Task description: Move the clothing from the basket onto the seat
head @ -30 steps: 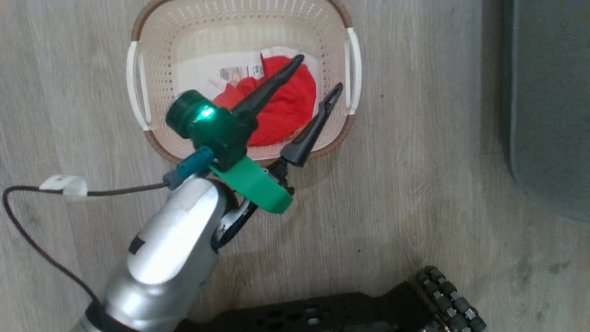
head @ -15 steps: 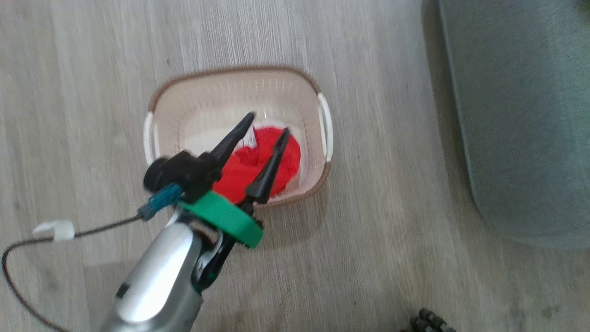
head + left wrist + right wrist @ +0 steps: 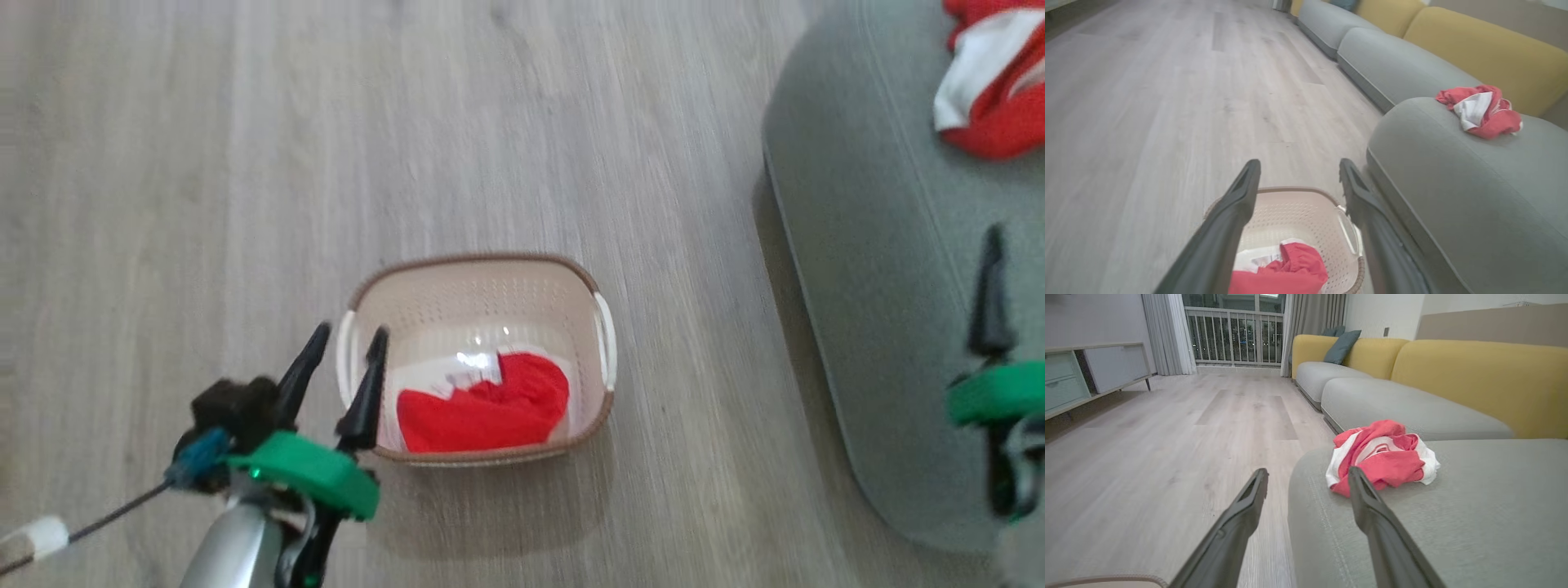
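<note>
The cream basket [image 3: 482, 269] stands on the wood floor and holds one red garment [image 3: 490, 404] with some white beside it. My left gripper [image 3: 351, 332] is open and empty, its tips by the basket's left rim; in the left wrist view the left gripper [image 3: 1299, 163] looks over the basket [image 3: 1274, 190] and the red garment [image 3: 1286, 273]. A second red-and-white garment [image 3: 992, 82] lies crumpled on the grey-green seat [image 3: 882, 327]. My right gripper [image 3: 1307, 473] is open and empty over the seat's edge [image 3: 1453, 518], short of that garment [image 3: 1382, 457].
More grey seats [image 3: 1404, 408] with yellow backs [image 3: 1478, 375] run along the right wall. A low cabinet [image 3: 1069, 384] stands at the far left, with a curtained balcony door [image 3: 1233, 335] behind. A dark cable [image 3: 106, 518] trails from my left wrist. Open wood floor [image 3: 245, 163] lies left of the basket.
The head view has shifted, bringing in the seat with its garment. My left gripper, earlier over the red garment inside the basket, now stands at the basket's left rim, still open and empty.
</note>
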### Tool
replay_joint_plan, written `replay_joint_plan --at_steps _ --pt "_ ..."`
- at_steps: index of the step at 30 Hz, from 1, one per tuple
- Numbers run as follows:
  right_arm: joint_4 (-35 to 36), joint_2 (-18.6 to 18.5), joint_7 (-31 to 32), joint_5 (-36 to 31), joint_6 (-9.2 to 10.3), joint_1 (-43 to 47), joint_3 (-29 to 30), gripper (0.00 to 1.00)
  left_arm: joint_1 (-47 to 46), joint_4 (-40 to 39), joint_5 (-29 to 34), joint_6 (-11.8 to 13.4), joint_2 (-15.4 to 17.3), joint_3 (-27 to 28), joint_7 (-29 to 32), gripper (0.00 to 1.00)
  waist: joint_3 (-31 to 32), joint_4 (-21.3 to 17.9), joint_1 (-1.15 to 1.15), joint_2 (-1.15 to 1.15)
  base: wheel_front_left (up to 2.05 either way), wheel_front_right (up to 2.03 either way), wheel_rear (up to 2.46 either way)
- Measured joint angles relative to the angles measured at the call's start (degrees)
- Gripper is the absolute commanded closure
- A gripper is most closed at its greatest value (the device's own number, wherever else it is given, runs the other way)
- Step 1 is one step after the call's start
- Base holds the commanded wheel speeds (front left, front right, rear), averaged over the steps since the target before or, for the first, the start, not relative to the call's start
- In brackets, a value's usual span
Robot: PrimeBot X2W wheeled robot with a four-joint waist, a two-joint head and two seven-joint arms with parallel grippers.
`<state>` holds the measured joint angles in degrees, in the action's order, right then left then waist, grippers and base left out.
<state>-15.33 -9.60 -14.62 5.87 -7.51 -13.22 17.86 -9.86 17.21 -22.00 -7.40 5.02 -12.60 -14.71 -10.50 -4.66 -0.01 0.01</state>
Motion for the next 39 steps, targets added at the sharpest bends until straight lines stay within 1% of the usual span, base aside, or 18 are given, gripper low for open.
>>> replay_joint_plan --at_steps 3,5,7,10,14,19,39 --pt "1.93 2.8 0.0 -1.41 0.0 3.73 -2.89 0.0 2.2 1.19 0.79 -0.01 -0.04 2.71 0.01 0.0 2.72 1.29 0.0 0.0 0.0 0.0 0.0" --pt "2.0 4.12 0.0 -2.37 0.0 5.57 -6.02 0.0 3.0 1.85 1.18 -0.01 -0.26 4.36 0.01 0.0 4.32 2.09 0.0 0.0 0.0 0.0 0.0" --pt "1.51 5.22 0.0 -3.39 0.0 7.43 -8.54 0.0 3.44 2.49 2.86 -0.01 -0.46 5.88 0.01 0.0 5.73 2.91 0.0 0.0 0.0 0.0 0.0" --pt "-1.02 6.19 0.0 -3.89 0.0 9.37 -11.34 0.0 4.25 2.83 3.8 -0.01 -0.92 8.14 0.01 0.0 7.51 3.84 0.0 0.0 0.0 0.0 0.0" --pt "-3.81 6.54 0.01 -4.91 0.0 10.39 -13.95 0.0 5.36 3.7 5.32 -0.01 -1.29 10.07 0.01 0.0 9.3 4.51 0.0 0.0 0.0 0.0 0.0" --pt "-4.53 6.72 0.0 -4.88 0.0 10.33 -14.63 0.0 5.61 4.02 5.97 -0.01 -1.75 11.26 0.01 0.0 9.8 4.65 0.0 0.0 0.0 0.0 0.0" --pt "-5.04 6.73 0.0 -4.87 0.0 10.33 -15.7 0.0 5.61 3.71 6.17 -0.01 -2.3 11.0 0.01 0.0 10.33 5.43 0.01 0.0 0.0 0.0 0.0"
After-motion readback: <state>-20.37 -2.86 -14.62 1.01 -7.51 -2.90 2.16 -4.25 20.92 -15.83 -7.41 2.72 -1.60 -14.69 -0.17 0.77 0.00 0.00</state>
